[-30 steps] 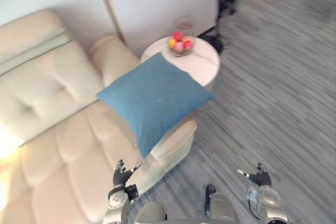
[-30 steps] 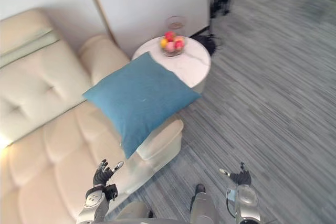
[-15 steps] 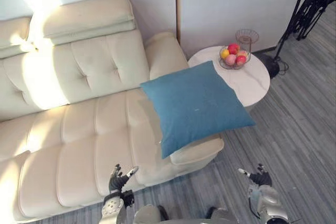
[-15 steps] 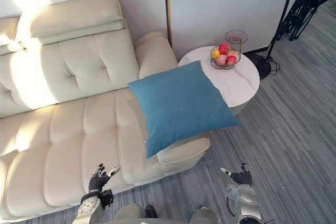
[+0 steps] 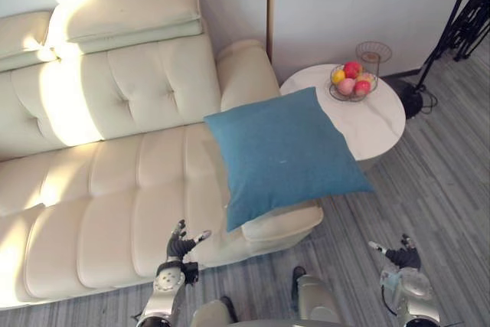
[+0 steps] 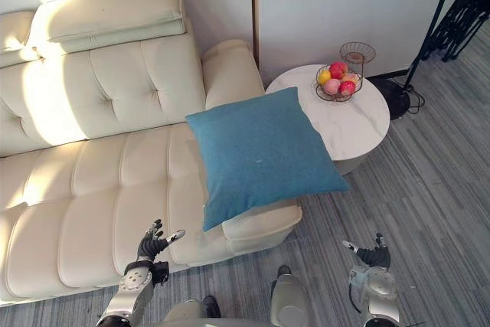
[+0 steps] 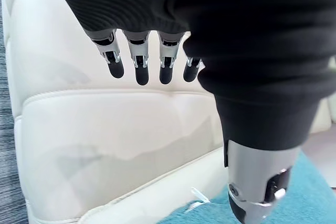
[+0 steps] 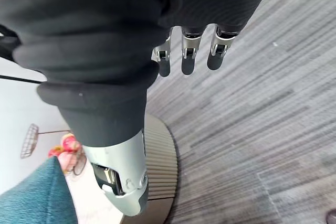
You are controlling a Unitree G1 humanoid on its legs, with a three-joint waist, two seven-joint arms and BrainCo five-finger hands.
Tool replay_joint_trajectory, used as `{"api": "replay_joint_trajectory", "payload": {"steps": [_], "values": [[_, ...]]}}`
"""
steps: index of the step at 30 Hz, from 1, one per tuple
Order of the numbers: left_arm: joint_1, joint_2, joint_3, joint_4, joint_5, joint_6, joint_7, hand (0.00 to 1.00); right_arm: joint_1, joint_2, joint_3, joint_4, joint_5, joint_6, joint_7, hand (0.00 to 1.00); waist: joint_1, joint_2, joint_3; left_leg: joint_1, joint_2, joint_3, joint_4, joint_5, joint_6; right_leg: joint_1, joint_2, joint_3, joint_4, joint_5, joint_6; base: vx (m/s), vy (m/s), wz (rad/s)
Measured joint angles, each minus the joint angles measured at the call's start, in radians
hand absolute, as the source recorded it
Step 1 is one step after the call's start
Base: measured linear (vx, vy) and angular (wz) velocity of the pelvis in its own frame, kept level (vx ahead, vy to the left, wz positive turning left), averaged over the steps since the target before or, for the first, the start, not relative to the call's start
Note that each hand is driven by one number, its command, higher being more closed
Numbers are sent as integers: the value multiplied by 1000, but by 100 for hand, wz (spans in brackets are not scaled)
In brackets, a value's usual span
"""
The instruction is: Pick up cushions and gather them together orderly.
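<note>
Cushion (image 5: 283, 151), blue, rests on the sofa (image 5: 115, 189) at its armrest end; likely light, soft, compressible. Grip it by opposite edges. Left hand (image 5: 181, 245) and right hand (image 5: 399, 255) hang released, empty.

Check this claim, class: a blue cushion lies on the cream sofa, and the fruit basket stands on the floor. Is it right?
Not quite. The blue cushion does lie on the cream sofa, but the fruit basket stands on the round white table instead; the left eye view shows it.
</note>
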Motion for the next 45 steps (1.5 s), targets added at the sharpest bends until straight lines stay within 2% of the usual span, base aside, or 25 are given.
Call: {"api": "replay_joint_trajectory", "payload": {"steps": [3, 6, 9, 12, 15, 17, 19, 20, 23, 28, 29, 31, 39, 42, 45], "values": [[-11, 0, -5, -24, 0, -1, 0, 0, 3, -33, -20, -89, -3, -4, -1, 0, -3, -4, 0, -7, -8, -8, -39, 30, -6, -3, -4, -13, -22, 15, -17, -23, -44, 16], [-19, 8, -25, -44, 2, -1, 0, 0, -11, -66, -19, -121, -16, -8, 1, 0, -17, -4, 0, -30, -19, -28, -78, 65, -3, -13, -16, -37, -53, 34, -18, -51, -2, 28], [-66, 12, -49, -55, 4, -1, 3, 0, -72, -93, -10, -137, -26, -9, 3, 0, -13, -4, 3, -101, -32, -28, -101, 99, 5, -68, -15, -40, -102, 85, -20, -72, 6, 4], [-141, 13, -67, -56, 4, -1, 10, 0, -166, -135, 52, -136, -25, -9, 3, 0, -12, -3, 26, -162, -38, -27, -101, 119, 15, -110, -15, -33, -151, 139, -20, -114, 16, -5], [-249, 18, -77, -57, 2, -5, 37, 0, -299, -165, 127, -125, 7, -10, 3, 0, -11, -1, 55, -236, -50, -25, -101, 142, 28, -162, -17, -23, -207, 201, -19, -141, 24, -4], [-346, 33, -76, -57, -4, -8, 55, 0, -435, -180, 178, -78, 41, -11, 2, 0, -10, 1, 102, -273, -52, -22, -105, 155, 34, -174, -18, -18, -266, 254, -18, -175, 22, -3], [-407, 47, -75, -56, -7, -10, 73, 0, -524, -200, 213, -37, 56, -10, 1, 0, 2, 1, 112, -309, -57, -15, -115, 168, 35, -204, -20, -11, -293, 283, -19, -138, 0, -4], [-485, 59, -75, -48, -19, -11, 90, 0, -619, -228, 233, 3, 67, -10, -1, 0, 9, 4, 143, -325, -68, -14, -124, 192, 43, -219, -25, -7, -311, 306, -21, -105, -7, 0], [-642, 83, -77, -4, -41, -19, 119, 0, -808, -280, 280, 77, 102, -7, -14, 0, 13, 11, 186, -371, -75, -23, -134, 222, 49, -253, -32, -13, -332, 338, -24, -90, -17, 12], [-853, 90, -132, 105, -71, -22, 138, 0, -1001, -306, 394, 146, 131, -6, -23, 0, 10, 10, 223, -410, -83, -35, -151, 251, 51, -291, -36, -22, -334, 355, -30, -57, -14, 10], [-901, 89, -162, 130, -72, -22, 137, 100, -1038, -306, 422, 159, 131, -6, -23, 100, 8, 11, 227, -416, -84, -38, -170, 266, 51, -303, -37, -24, -334, 358, -32, -37, -21, 7], [-958, 83, -199, 158, -72, -22, 136, 100, -1083, -305, 462, 181, 131, -5, -23, 100, 8, 11, 233, -416, -84, -40, -195, 281, 43, -307, -32, -28, -347, 364, -35, -35, -30, 6], [-995, 94, -200, 161, -131, -22, 159, 100, -1105, -287, 534, 140, 134, -6, -19, 100, 11, 12, 234, -401, -68, -27, -239, 307, 32, -319, -15, -10, -348, 365, -36, -6, -17, -6], [-999, 99, -200, 160, -150, -21, 164, 100, -1052, -277, 534, 63, 145, -9, -19, 100, 8, 12, 234, -381, -67, -24, -240, 306, 31, -298, -11, -4, -351, 364, -36, 0, 2, -5], [-972, 104, -200, 115, -149, -21, 179, 100, -890, -240, 521, -50, 172, -11, -19, 100, 6, 12, 234, -325, -64, -30, -251, 304, 29, -233, 0, 1, -364, 352, -39, 19, -18, 8]]}}
